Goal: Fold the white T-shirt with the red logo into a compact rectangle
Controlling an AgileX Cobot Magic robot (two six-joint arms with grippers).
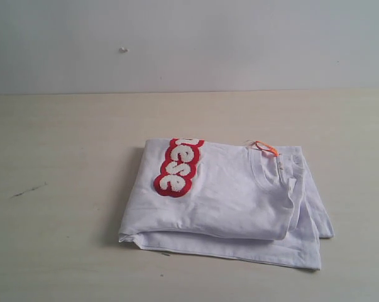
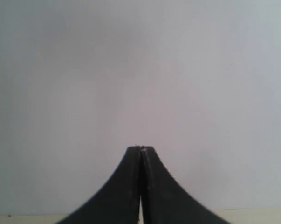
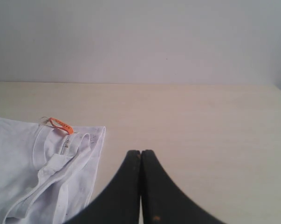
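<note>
On the chest of the white T-shirt (image 1: 227, 201), the red logo (image 1: 176, 168) is the only writing that can be read. It is fuzzy white lettering with a thick red outline. The letters "e", "s", "e" are plain, and one more letter is cut off where the cloth folds under. A small orange tag (image 1: 265, 148) sticks out at the ribbed collar (image 1: 271, 170); any print on it is too small to make out.

The shirt lies folded into a rough rectangle on the pale wooden table (image 1: 63, 138), with the logo at one end and the collar at the other. Lower layers stick out along the near edge and at the collar end.

The right gripper (image 3: 140, 151) has its jaws pressed together, tip to tip, with nothing between them. It hangs over bare tabletop. The shirt's collar end, with the orange tag, lies near these jaws, off to one side and clear of them. The logo end is farther from them.

The left gripper (image 2: 140, 148) also has its jaws fully closed and holds nothing. It points at the plain light wall (image 1: 189, 44), and only a thin strip of table shows below the jaws.
</note>
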